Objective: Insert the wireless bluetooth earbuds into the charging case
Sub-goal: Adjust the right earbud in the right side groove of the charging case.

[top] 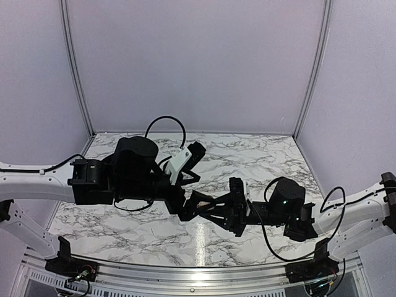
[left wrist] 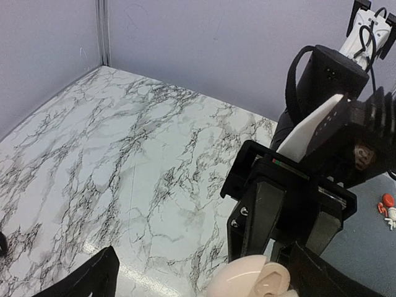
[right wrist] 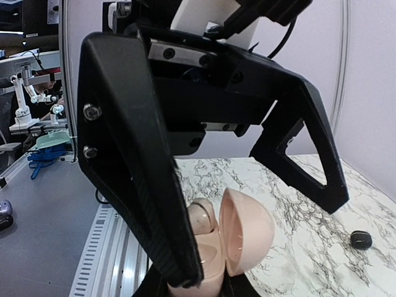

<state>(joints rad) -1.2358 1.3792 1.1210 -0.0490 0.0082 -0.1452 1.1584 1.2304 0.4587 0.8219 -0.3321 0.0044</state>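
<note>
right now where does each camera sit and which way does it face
top external: above and behind the left arm and right arm, looking down on the marble table where they meet.
left wrist: on the left arm, facing the right fingers shut on the charging case; own left fingers, open, at the bottom.
right wrist: on the right arm, facing the left fingers; own fingers barely show under the open case; a small black object lies beyond.
shared: both wrist views show the case.
</note>
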